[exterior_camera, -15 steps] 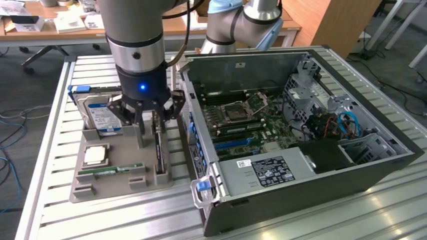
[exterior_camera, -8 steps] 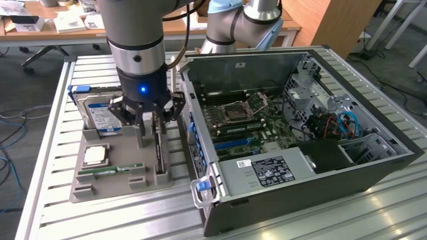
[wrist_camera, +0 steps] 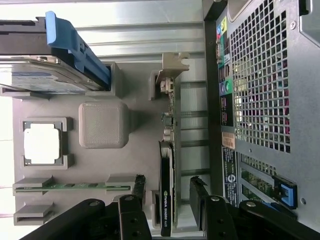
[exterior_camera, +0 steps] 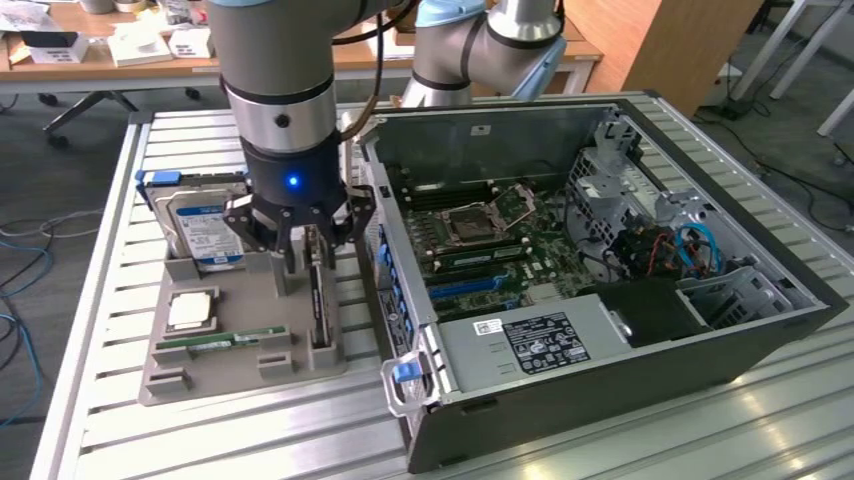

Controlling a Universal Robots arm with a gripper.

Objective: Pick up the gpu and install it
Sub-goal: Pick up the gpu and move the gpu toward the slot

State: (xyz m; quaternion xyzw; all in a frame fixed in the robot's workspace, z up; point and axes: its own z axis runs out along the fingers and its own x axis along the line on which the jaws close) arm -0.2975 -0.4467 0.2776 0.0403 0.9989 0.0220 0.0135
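The gpu [exterior_camera: 320, 300] is a thin dark card standing on edge in a slot of the grey holder tray [exterior_camera: 247, 290], just beside the open computer case [exterior_camera: 747, 330]. My gripper [exterior_camera: 315, 255] hangs directly over the card's middle, open. In the wrist view the gpu [wrist_camera: 166, 185] runs edge-on between my two black fingers [wrist_camera: 139, 187], with a gap on each side. The gripper [wrist_camera: 169, 187] straddles it without touching. The case's rear panel [wrist_camera: 260, 90] is close alongside the card.
The tray also holds a silver hard drive [exterior_camera: 200, 225] with a blue clip, a CPU [exterior_camera: 191, 310] and a green RAM stick [exterior_camera: 220, 343]. The motherboard [exterior_camera: 487, 240] lies exposed inside the case. A second arm [exterior_camera: 467, 50] stands behind the slatted table.
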